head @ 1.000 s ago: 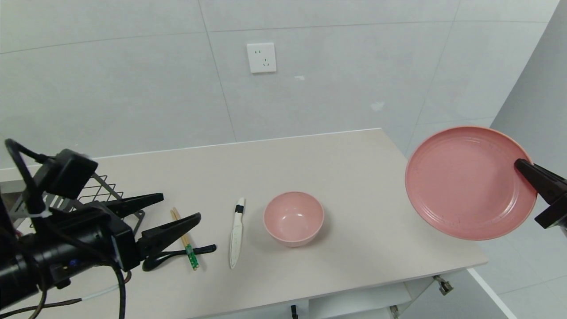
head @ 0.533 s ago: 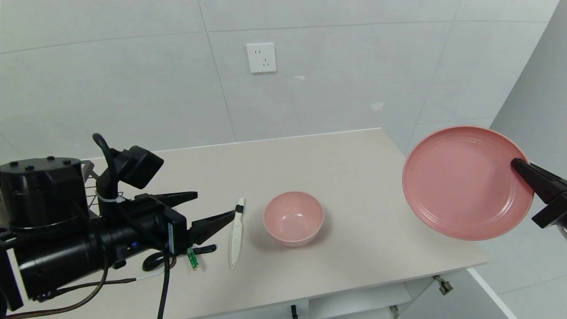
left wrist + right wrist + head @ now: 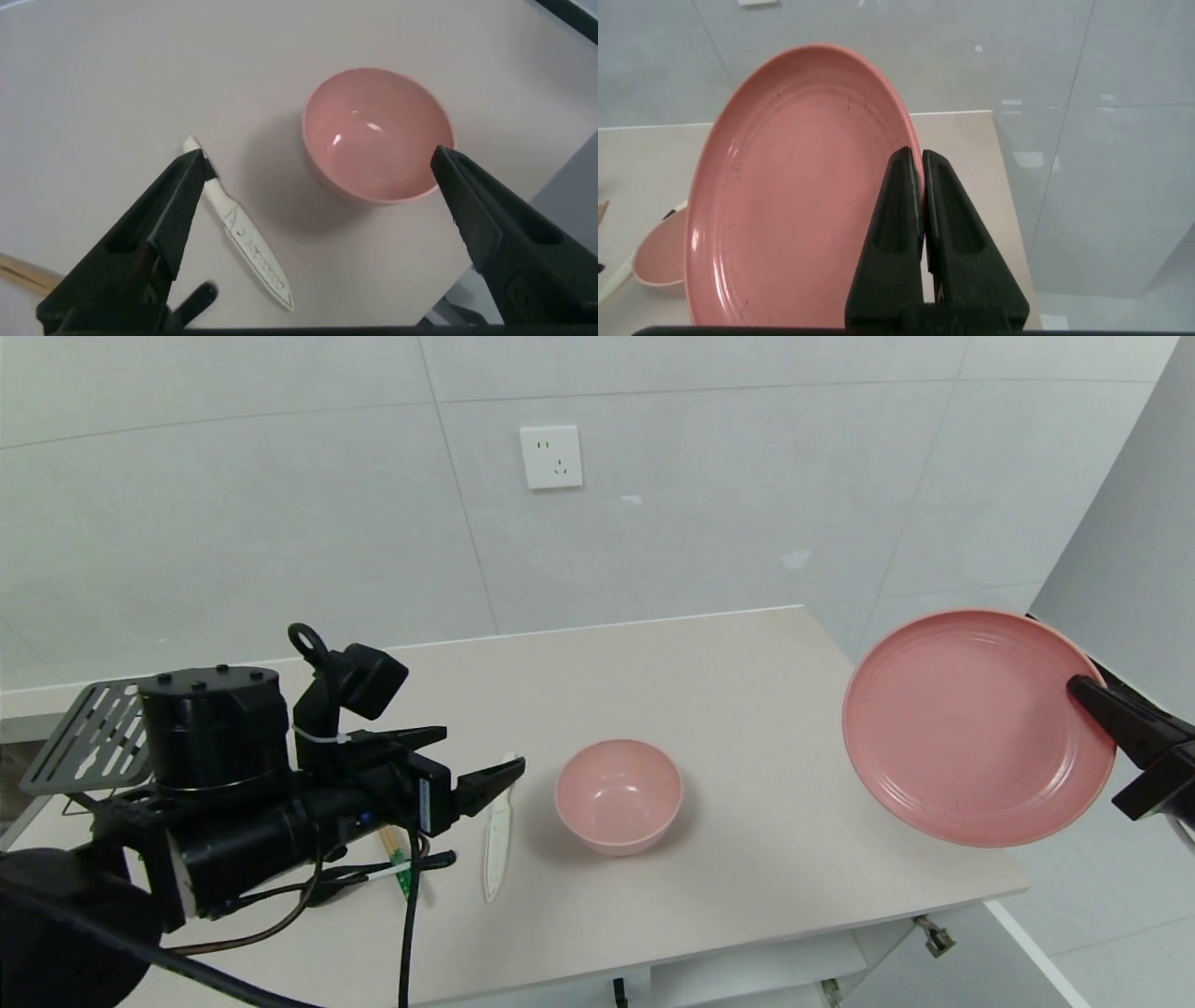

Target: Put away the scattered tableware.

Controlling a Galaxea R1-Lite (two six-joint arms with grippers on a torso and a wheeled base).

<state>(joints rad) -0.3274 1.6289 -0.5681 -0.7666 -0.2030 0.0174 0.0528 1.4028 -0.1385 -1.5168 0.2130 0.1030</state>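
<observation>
Chopsticks [image 3: 400,870] and a white knife [image 3: 497,845] lie near the counter [image 3: 747,728] front, with the pink bowl [image 3: 619,795] just beside the knife. The left gripper [image 3: 484,749] hovers over the knife handle, its fingers spread wide. Off the counter's right end, the right gripper [image 3: 922,163] has its fingers pinching the rim of a tilted pink plate [image 3: 971,723], held in the air.

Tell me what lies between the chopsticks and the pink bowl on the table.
The white knife lies lengthwise on the table between the chopsticks and the pink bowl. The head view shows this.
</observation>
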